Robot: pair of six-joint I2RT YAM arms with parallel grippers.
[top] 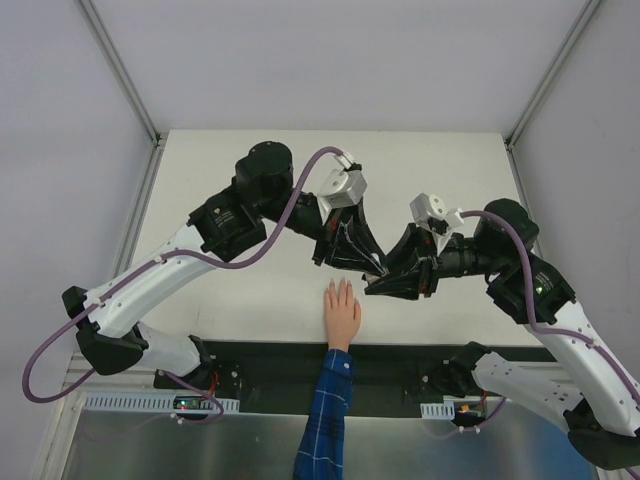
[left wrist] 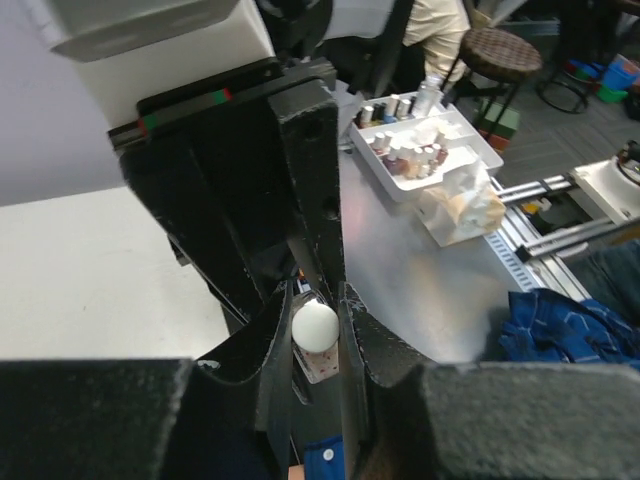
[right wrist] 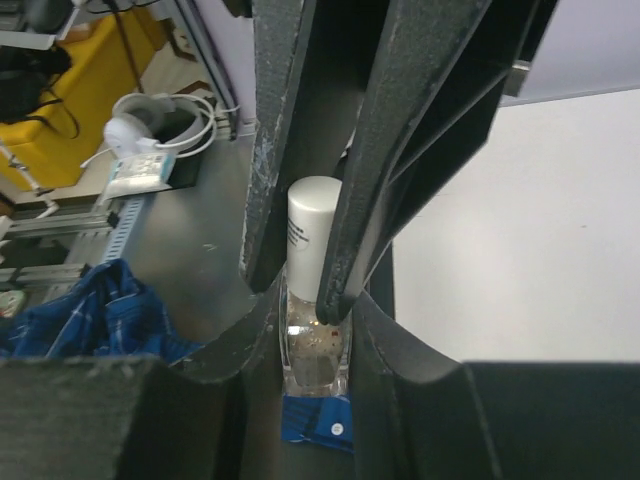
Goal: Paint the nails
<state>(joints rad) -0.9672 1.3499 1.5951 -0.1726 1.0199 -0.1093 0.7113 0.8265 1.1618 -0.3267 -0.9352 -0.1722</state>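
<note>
A flesh-coloured mannequin hand lies flat at the table's near edge, its blue plaid sleeve running toward me. Its nails are tiny pale tips pointing away. Just beyond and right of the fingertips both grippers meet on a small polish bottle. My right gripper is shut on the clear glass body. My left gripper is shut on the bottle's white cap. The sleeve cuff shows below the bottle.
A white tray with several small bottles stands on the metal bench past the table, a wad of tissue beside it. A black strip runs along the table's near edge. Frame posts stand at the back corners.
</note>
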